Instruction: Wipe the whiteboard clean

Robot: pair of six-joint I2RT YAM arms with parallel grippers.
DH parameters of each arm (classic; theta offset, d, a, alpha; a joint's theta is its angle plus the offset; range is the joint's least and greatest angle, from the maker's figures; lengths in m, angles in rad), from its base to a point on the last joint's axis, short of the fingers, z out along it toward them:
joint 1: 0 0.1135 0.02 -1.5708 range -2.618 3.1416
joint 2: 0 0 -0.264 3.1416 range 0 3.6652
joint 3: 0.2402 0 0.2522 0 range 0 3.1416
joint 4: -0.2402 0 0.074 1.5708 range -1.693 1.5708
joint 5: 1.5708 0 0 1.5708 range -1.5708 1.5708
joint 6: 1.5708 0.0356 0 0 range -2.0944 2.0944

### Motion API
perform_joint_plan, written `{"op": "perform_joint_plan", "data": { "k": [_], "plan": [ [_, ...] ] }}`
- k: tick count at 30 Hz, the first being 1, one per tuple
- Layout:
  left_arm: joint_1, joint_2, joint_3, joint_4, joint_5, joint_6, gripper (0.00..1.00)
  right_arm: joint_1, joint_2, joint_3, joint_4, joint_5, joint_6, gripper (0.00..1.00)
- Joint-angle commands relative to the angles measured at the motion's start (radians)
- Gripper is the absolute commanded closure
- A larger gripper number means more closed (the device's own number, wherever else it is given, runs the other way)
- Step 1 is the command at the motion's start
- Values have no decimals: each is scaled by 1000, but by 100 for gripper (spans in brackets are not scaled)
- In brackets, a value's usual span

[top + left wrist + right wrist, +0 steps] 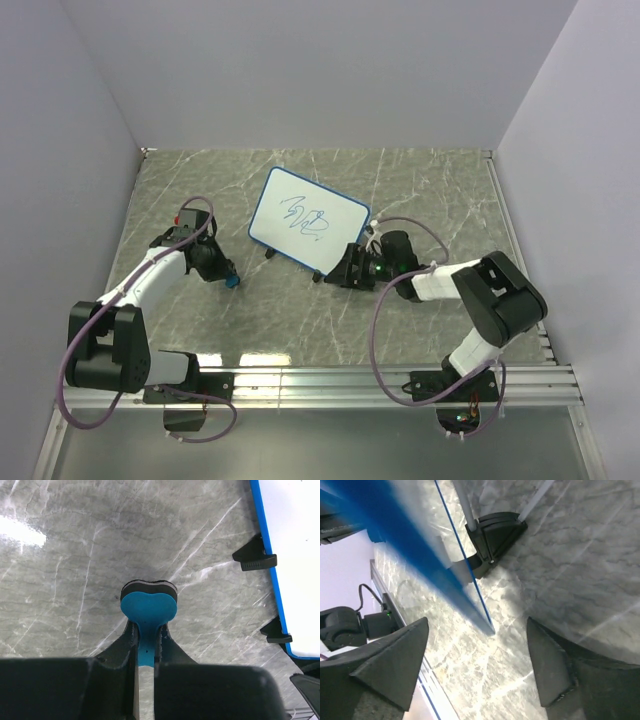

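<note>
The whiteboard (308, 220) stands tilted on two black feet mid-table, blue-framed, with a blue scribble (304, 217) on its face. Its edge shows in the left wrist view (295, 555) at the right. My left gripper (228, 277) is shut on the small blue bone-shaped eraser (148, 609), left of the board and apart from it. My right gripper (340, 270) is open at the board's lower right corner; the blue frame edge (440, 580) runs in toward the gap between its fingers (395, 655), touching neither.
A black foot (495, 532) of the board stands on the marble table (420, 200) just beyond the right gripper. Grey walls enclose the table on three sides. An aluminium rail (400, 380) runs along the near edge.
</note>
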Motion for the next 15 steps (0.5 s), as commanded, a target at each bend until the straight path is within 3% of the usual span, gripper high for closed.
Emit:
{"op": "perform_joint_plan", "data": {
  "k": [1, 10, 15],
  "plan": [
    [-7, -19, -3, 33, -11, 8, 100, 8, -40, -44, -120, 98, -31, 13],
    [-12, -32, -10, 48, -5, 6, 100, -27, -414, -52, -401, 293, -93, 1],
    [-15, -44, -13, 53, -6, 8, 100, -126, -465, -52, -359, 268, -78, 0]
  ]
}}
